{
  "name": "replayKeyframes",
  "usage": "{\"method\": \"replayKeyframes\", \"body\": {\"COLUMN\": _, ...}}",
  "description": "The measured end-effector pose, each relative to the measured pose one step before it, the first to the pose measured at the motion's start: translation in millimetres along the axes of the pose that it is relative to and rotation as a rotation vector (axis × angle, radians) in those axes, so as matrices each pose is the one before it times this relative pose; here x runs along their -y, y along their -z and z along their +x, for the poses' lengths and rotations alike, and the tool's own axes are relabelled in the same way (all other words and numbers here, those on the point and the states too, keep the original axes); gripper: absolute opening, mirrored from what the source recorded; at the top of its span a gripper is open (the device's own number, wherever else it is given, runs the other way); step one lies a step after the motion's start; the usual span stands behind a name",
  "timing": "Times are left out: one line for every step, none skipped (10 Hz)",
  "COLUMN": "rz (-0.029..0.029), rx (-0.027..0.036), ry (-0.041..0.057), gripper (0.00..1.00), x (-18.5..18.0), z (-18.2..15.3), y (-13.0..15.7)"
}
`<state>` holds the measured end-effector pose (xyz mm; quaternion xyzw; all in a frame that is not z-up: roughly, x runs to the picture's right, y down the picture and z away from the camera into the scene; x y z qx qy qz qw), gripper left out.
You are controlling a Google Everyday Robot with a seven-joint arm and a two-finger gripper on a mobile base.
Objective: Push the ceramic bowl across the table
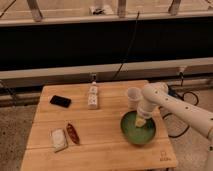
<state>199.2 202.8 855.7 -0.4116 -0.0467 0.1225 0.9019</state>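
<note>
The green ceramic bowl [136,133] sits on the light-wood table [100,125] near its right front part. My white arm comes in from the right and bends down over the bowl. My gripper [141,120] points down into the bowl, at its far inner side. A small whitish cup [133,96] stands just behind the bowl, next to the arm.
A black phone [60,101] lies at the back left. A white power strip [93,97] lies at the back middle. A white packet [58,139] and a reddish-brown snack bag [73,133] lie at the front left. A dark logo mark [163,156] is at the front right corner.
</note>
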Motion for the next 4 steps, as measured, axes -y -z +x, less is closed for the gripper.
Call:
{"method": "replayKeyframes", "body": {"rz": -0.00211, "rx": -0.00057, "ry": 0.00508, "gripper": 0.04, "x": -1.36, "z": -1.84, "y": -0.33}}
{"method": "replayKeyframes", "body": {"rz": 0.00138, "rx": 0.00098, "ry": -0.00046, "gripper": 0.04, "x": 0.35, "z": 0.18, "y": 1.58}}
{"method": "replayKeyframes", "body": {"rz": 0.00011, "rx": -0.00105, "ry": -0.00124, "gripper": 0.04, "x": 0.15, "z": 0.96, "y": 1.08}}
{"method": "replayKeyframes", "body": {"rz": -0.00096, "rx": -0.00053, "ry": -0.00005, "gripper": 0.04, "x": -0.17, "z": 0.09, "y": 0.05}}
